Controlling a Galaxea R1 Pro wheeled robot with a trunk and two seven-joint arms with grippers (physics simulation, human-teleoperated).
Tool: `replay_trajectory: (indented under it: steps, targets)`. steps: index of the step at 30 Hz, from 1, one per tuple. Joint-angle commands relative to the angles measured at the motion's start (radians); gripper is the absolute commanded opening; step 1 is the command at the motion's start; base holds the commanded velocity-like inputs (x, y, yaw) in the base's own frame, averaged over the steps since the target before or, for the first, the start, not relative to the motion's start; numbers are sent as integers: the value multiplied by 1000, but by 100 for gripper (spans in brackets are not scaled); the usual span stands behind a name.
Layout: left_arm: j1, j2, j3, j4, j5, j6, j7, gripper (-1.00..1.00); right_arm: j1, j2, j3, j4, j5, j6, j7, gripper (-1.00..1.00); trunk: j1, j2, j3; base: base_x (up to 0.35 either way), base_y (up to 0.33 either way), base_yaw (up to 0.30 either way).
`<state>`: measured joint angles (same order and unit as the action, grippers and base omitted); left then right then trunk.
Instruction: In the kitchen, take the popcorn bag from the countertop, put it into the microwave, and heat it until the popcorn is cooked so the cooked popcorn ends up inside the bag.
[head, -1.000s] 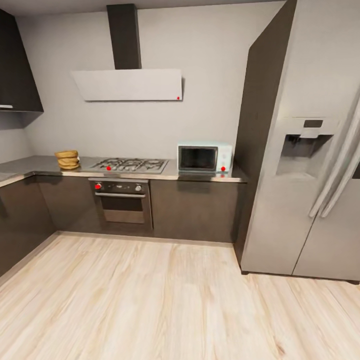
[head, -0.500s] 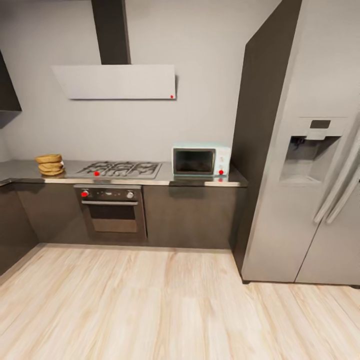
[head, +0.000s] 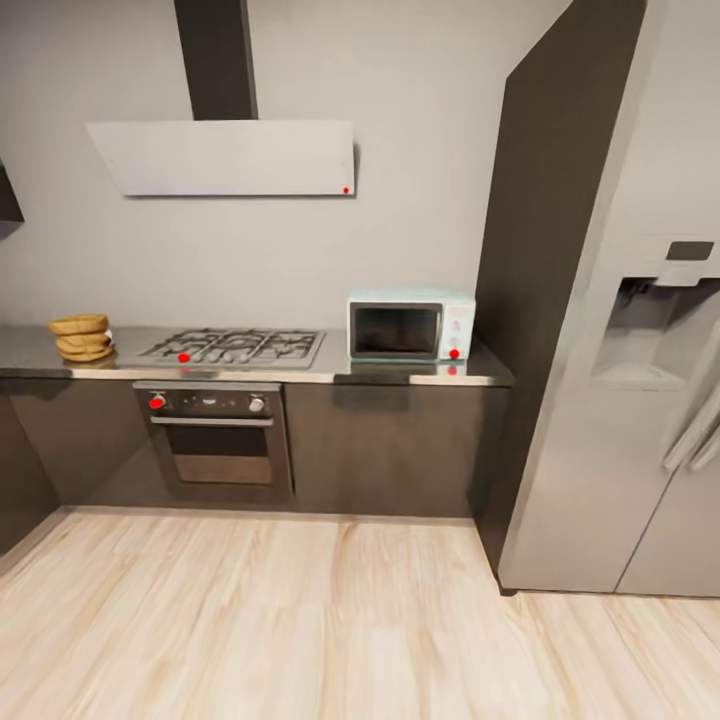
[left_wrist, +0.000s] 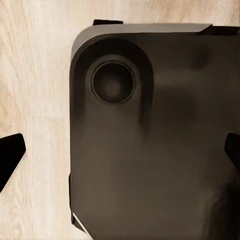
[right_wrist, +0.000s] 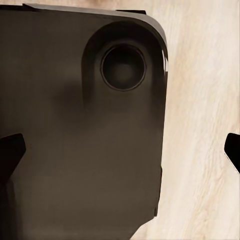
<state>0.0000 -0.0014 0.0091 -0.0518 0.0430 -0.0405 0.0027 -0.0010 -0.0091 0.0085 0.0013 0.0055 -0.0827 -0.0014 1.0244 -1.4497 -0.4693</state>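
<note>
Golden-brown paper: one popcorn bag stands on the countertop at its far left end, just beside the gas hob and well apart from the microwave.
Mint-blue box: one microwave sits on the same countertop to the right of the hob, near the dark side panel; its dark glass door is closed.
Knobs: two on the microwave, the lower one marked red; two on the black oven below the hob.
Hood: one pale slab on the grey wall under a dark flue.
Fridge: one steel fridge, cut off by the right edge of the head view.
Left gripper: two dark fingertips show at opposite edges of the left wrist view, wide apart, nothing between them, above the robot's dark base and the plank floor.
Right gripper: fingertips likewise spread wide, holding nothing.
Hard to make out: the bag's contents; the hob's grates are blurred.
</note>
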Motion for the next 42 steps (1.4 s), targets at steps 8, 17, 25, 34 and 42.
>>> replay_trajectory:
  steps: [8, 17, 25, 34, 42]
  targets:
    - [0, 0, 0, 0, 5, -2, -1, 100, 0, 0, 1, 0, 0, -3, 0, 100, 1, 0, -1, 324, 1, -1]
    - [0, 0, 0, 0, 5, -2, -1, 100, 0, 0, 1, 0, -1, -3, 0, 100, 1, 0, -1, 324, 0, -73]
    - [0, 0, 0, 0, 4, -2, -1, 100, 0, -3, 1, 0, 2, -2, 0, 100, 1, 0, -1, 324, 0, -1]
    - [0, 0, 0, 0, 5, -2, -1, 100, 1, -5, 1, 0, 2, -2, 0, 100, 1, 0, -1, 324, 0, 0]
    - [0, 0, 0, 0, 5, -2, 0, 100, 0, -3, 1, 0, 2, -2, 0, 100, 1, 0, -1, 324, 0, 0]
